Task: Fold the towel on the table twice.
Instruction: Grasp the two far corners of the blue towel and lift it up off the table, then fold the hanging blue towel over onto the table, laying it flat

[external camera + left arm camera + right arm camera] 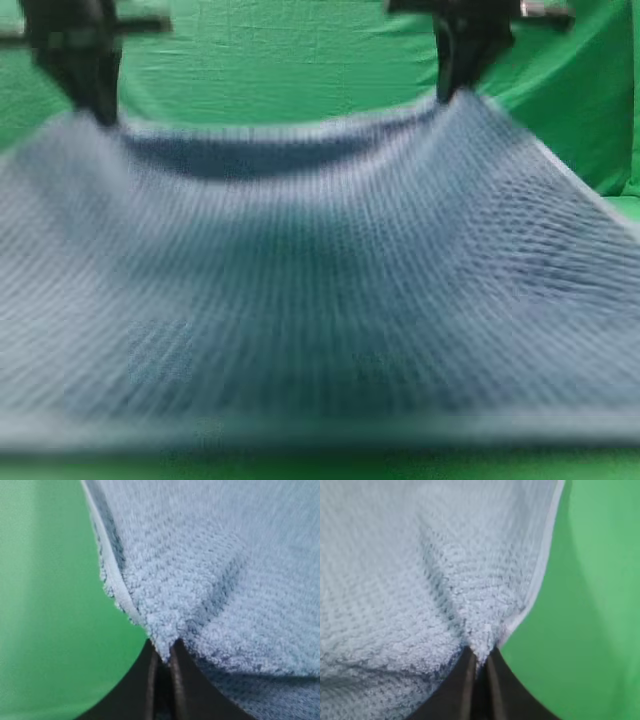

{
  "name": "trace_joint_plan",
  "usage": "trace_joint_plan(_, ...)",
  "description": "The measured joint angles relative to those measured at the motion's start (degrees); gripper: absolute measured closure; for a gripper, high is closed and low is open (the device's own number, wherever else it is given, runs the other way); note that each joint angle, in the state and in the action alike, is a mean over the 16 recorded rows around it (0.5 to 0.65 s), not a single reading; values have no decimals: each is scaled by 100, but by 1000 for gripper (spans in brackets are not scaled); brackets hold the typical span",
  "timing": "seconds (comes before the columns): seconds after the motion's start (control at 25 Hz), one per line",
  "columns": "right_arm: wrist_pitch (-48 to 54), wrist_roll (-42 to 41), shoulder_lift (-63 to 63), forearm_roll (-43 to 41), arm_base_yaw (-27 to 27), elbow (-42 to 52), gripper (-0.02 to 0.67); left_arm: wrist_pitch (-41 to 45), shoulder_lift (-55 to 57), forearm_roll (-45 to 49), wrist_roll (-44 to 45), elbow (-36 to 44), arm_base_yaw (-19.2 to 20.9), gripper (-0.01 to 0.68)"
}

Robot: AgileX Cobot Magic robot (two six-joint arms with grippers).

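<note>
The blue-grey waffle towel (330, 290) fills most of the high view, blurred, its far edge lifted and sagging between the two grippers. My left gripper (100, 110) is shut on the towel's far left corner; in the left wrist view the corner (160, 630) is pinched between the dark fingers (187, 690). My right gripper (455, 95) is shut on the far right corner; in the right wrist view the corner (480, 635) sits between the fingers (457, 690). The green table (620, 205) shows at the right and along the front edge.
A wrinkled green backdrop cloth (290, 70) hangs behind the arms. Plain green table surface lies beside the towel in the left wrist view (45, 605) and in the right wrist view (595, 605).
</note>
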Motion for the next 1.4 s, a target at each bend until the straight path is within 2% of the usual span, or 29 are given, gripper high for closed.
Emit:
trace_joint_plan(0.36, -217, -14, -214, -649, -90, -2047, 649, -790, -625, 438, -52, -1379, -14, 673)
trace_joint_plan(0.64, 90, 51, -178, -833, -196, -2297, 649, -779, -576, 584, -233, -1506, -27, 673)
trace_joint_plan(1.0, 717, 261, -722, -724, -242, -1038, 649, -429, -1162, 324, -543, -239, -71, 673)
trace_joint_plan(1.4, 404, 492, -2673, -196, -197, 1790, 649, -566, -2993, -500, -617, 2172, -129, 673)
